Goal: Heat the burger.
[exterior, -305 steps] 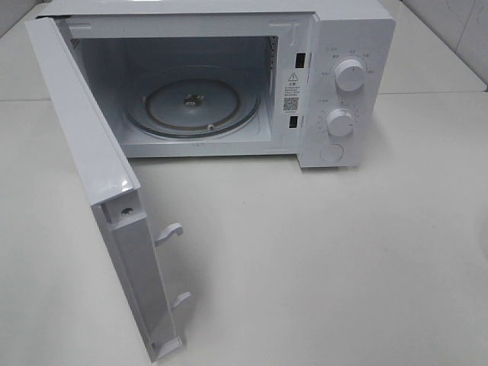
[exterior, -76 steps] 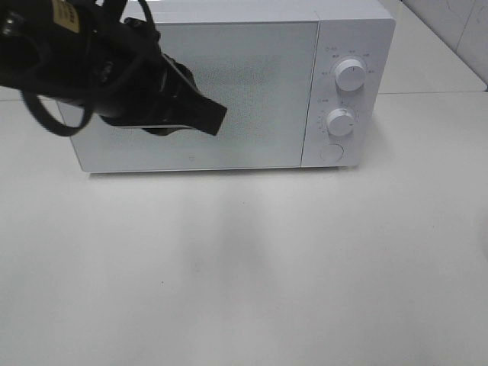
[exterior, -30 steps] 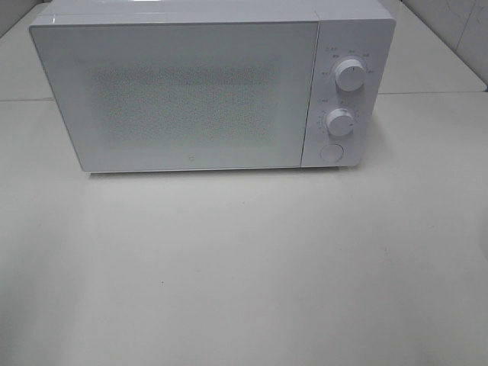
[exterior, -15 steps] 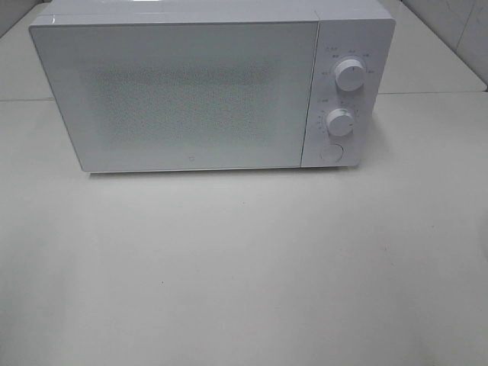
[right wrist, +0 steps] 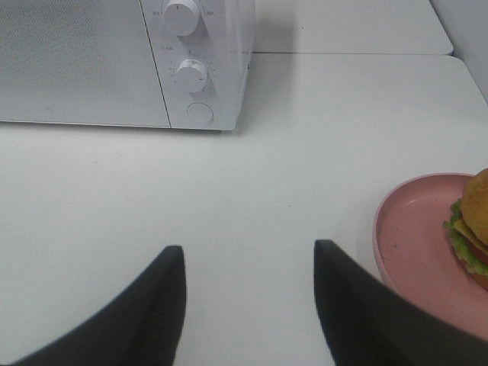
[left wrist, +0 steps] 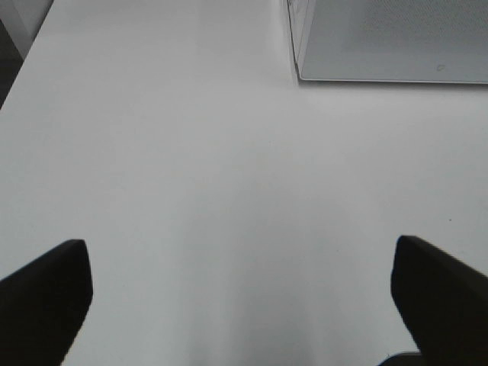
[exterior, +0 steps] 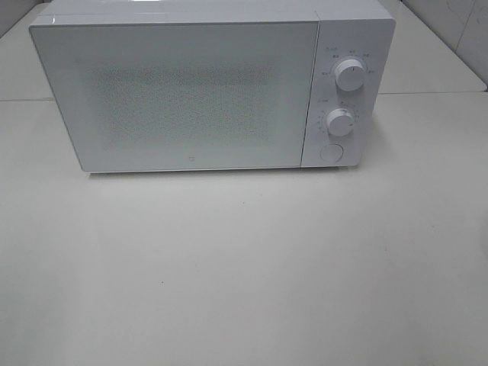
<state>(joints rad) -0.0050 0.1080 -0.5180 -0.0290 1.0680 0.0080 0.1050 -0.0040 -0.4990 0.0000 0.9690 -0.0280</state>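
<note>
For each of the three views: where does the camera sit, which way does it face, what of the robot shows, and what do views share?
Exterior high: mounted above, looking down at the closed microwave on the table; no robot part shows.
Left wrist: low over the table, facing the microwave's corner; open left gripper fingers frame the picture.
Right wrist: low, facing the microwave's dials; right gripper holds nothing; burger on pink plate at the edge.
Shared: all three show the microwave and table.
</note>
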